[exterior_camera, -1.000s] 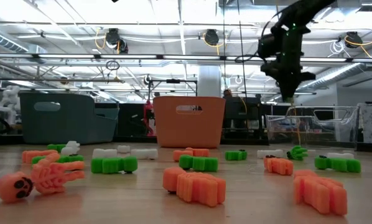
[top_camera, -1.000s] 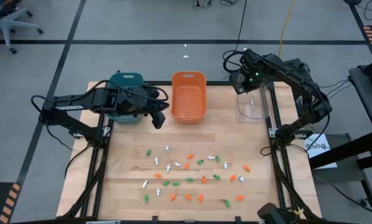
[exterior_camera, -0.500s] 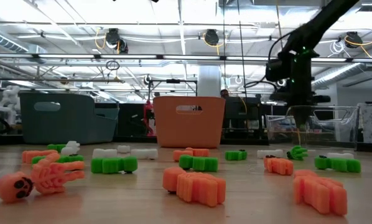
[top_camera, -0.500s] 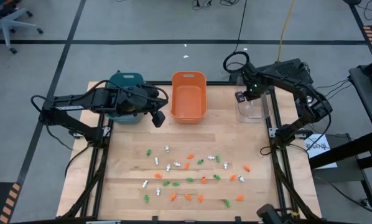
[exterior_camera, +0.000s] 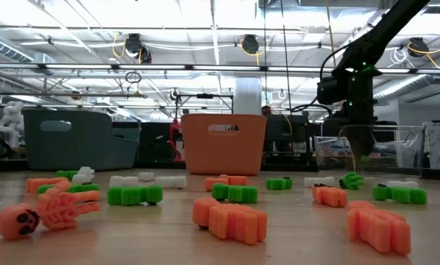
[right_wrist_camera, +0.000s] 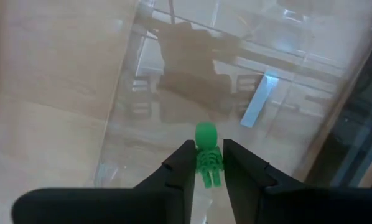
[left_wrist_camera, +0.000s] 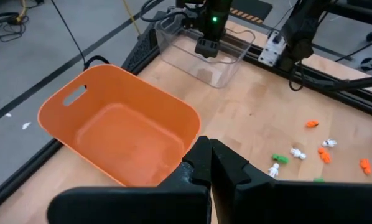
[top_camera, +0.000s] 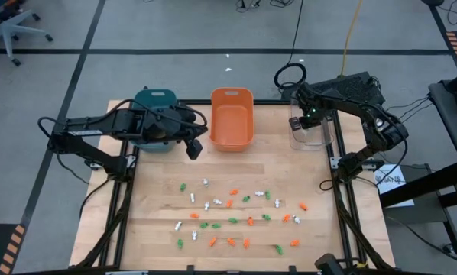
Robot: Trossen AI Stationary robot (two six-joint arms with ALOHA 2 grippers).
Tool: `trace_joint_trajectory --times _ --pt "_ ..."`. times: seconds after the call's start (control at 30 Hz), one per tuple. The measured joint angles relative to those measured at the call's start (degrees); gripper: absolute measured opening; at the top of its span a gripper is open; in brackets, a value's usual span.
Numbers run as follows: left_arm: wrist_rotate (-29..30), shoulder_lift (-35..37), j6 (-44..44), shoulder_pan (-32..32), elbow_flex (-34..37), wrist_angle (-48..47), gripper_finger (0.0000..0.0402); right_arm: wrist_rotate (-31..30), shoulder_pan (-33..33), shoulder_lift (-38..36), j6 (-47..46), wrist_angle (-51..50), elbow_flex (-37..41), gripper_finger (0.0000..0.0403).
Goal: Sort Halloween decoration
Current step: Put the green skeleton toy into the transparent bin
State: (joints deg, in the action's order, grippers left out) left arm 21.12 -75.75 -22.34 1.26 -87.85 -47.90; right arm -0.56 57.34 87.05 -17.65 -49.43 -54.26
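1. Lab room with ceiling lights behind; wooden worktop [top_camera: 160, 221] carried three bins along the far edge and a scatter of trinkets [top_camera: 236, 218] across the near half.
2. Left gripper [top_camera: 193, 147] hovered between the teal bin [top_camera: 153, 99] and the orange bin [top_camera: 232, 116], jaws pressed together, nothing held. It looked idle.
3. Orange bin showed empty in the left wrist view; teal bin's inside could not be seen.
4. Progress: barely started, judging by the roughly thirty orange, white and green pieces left loose on the worktop.
5. Right gripper [top_camera: 300, 122] sat low over the clear bin [top_camera: 311, 134] at the far right.
6. In the right wrist view a green skeleton [right_wrist_camera: 207, 160] sat between the jaws, which stood narrowly apart; pinching or just releasing, cannot tell.
7. Skeleton's long axis ran along the fingers [right_wrist_camera: 173, 169], round head pointing away from the wrist toward the bin floor, legs back between the jaws.
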Motion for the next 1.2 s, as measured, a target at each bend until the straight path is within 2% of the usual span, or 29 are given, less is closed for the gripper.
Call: trace_joint_trajectory --times 0.33,0.6,0.8,0.9,1.2 --pt "-0.1 0.0 -4.4 0.0 0.0 -0.1 0.0000 1.1 0.0 -2.2 -2.2 -1.3 -0.5 0.0113" --pt "-2.7 0.0 -4.4 0.0 0.0 -0.2 0.0000 3.7 -3.2 -16.5 -2.5 -3.5 -4.8 0.0132" --pt "-2.6 0.0 -4.6 0.0 0.0 -0.2 0.0000 3.9 -10.2 -27.4 -8.0 -3.6 -5.9 0.0132" --pt "-2.6 0.0 -8.1 0.0 0.0 -1.7 0.0000 3.8 -14.6 -31.0 -10.2 -3.6 -5.9 0.0132" --pt "-2.9 0.0 -21.6 2.0 0.2 -11.6 0.0000 3.7 -25.7 -34.4 -9.0 -3.6 -5.9 0.0132"
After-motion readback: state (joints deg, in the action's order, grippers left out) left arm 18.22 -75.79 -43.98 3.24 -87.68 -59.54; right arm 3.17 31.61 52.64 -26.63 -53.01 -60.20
